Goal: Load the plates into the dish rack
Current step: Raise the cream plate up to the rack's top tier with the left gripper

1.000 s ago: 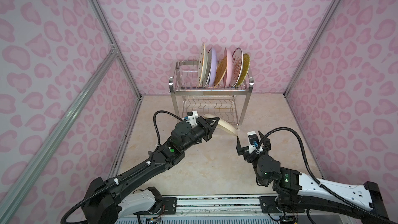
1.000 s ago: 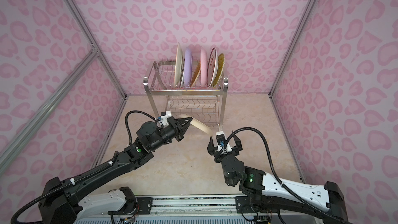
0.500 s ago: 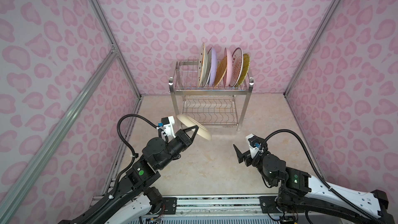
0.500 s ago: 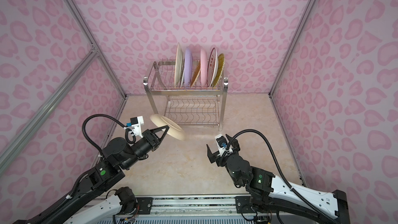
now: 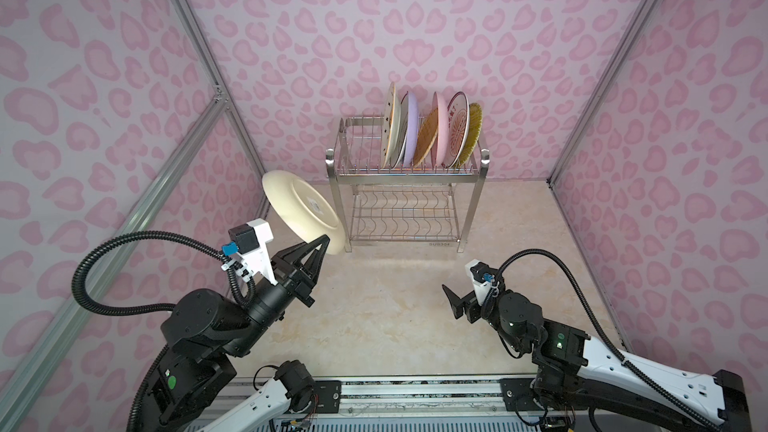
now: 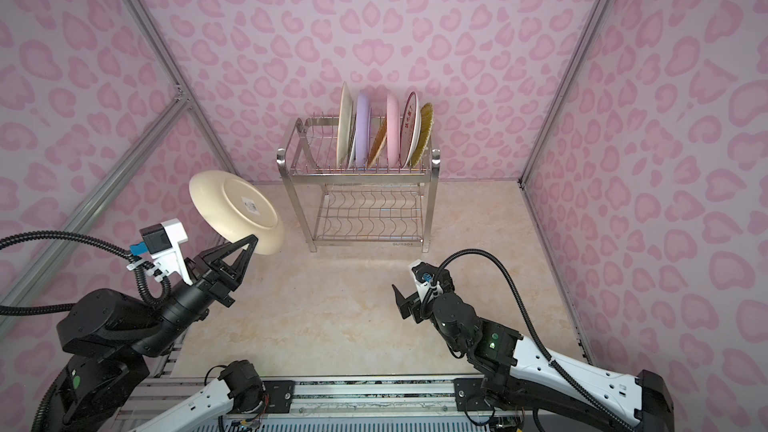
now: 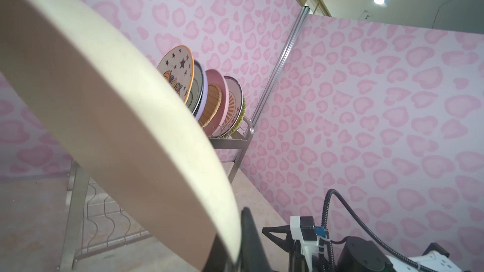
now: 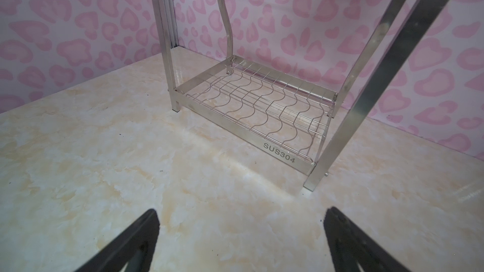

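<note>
Left hand (image 5: 323, 243), at about 8 o'clock on the bench (image 5: 395, 317), is clamped on the lowest edge of the cream plate (image 5: 297, 207), with one finger on each face of the rim. The cream plate is lifted clear of the bench and tilted. Its underside, with a small sticker (image 5: 313, 203), faces up toward both top views, and its upper rim leans toward 10 o'clock. It sits at about 8 o'clock from the dish rack (image 5: 471, 218); a top view shows a gap between the plate and the rack's near left leg (image 6: 309, 222). The dish rack stands on the bench at 12 o'clock, against the far wall. On its upper tier seven plates stand on edge between the prongs, grouped toward the 3 o'clock end. In order they are the star-patterned plate (image 5: 390, 126), a white plate with a dark rim line (image 7: 198, 87), the lilac plate (image 5: 411, 126), the orange woven-look plate (image 5: 428, 141) leaning against the pink plate (image 5: 439, 126), the orange-radial plate (image 5: 457, 130) and the yellow striped plate (image 5: 474, 130). The wavy-wire lower shelf (image 8: 262, 103) carries a front rail marked SUS304. Right hand (image 8: 241, 211), at about 4 o'clock, hovers low over the bench, pointing toward 11 o'clock at the lower shelf. Its fingers (image 8: 146, 231) are spread wide apart, with only bench surface between them.
</note>
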Controlling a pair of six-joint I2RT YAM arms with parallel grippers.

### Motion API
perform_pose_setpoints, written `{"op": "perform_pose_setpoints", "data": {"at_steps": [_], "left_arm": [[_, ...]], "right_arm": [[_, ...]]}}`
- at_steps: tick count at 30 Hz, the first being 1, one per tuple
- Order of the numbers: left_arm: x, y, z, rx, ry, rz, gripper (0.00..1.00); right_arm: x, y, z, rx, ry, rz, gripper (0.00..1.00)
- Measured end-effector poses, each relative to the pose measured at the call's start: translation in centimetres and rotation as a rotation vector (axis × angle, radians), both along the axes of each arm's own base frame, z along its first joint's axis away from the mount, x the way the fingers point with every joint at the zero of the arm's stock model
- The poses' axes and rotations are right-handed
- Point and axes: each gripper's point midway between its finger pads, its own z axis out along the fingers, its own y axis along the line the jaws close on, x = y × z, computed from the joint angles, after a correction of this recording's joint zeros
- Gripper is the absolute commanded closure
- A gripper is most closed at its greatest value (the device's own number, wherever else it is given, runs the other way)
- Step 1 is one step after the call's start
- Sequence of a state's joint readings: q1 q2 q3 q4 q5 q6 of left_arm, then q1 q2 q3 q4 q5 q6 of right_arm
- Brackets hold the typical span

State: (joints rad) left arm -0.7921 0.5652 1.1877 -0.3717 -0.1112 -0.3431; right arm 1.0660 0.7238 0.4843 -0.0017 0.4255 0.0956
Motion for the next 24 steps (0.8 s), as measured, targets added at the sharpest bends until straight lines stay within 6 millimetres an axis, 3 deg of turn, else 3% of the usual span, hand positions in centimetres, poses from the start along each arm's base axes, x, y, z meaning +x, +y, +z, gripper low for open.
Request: {"op": "perform_pose_setpoints", "data": {"at_steps": [7,12,20,24], "left_arm": [[1.1,-3.2,5.1,0.204,-0.208,-0.037,0.96],[3.2,-5.0,7.9,0.297,-0.301,-0.035,0.96],[9.2,-4.6,9.4,0.34,-0.281,-0.043,0.96],[11.8,-4.4,9.0,0.34,-0.26,-0.113,0.96]], "right_arm": [[-0.2,0.0,0.1,0.026,0.008,0.009,0.02],[-0.5,-0.1,-0.1,0.041,0.015,0.016,0.02],[-0.8,-0.5,-0.8,0.056,0.031,0.018,0.02],[-1.0,-0.7,-1.0,0.07,0.039,0.017,0.02]]}}
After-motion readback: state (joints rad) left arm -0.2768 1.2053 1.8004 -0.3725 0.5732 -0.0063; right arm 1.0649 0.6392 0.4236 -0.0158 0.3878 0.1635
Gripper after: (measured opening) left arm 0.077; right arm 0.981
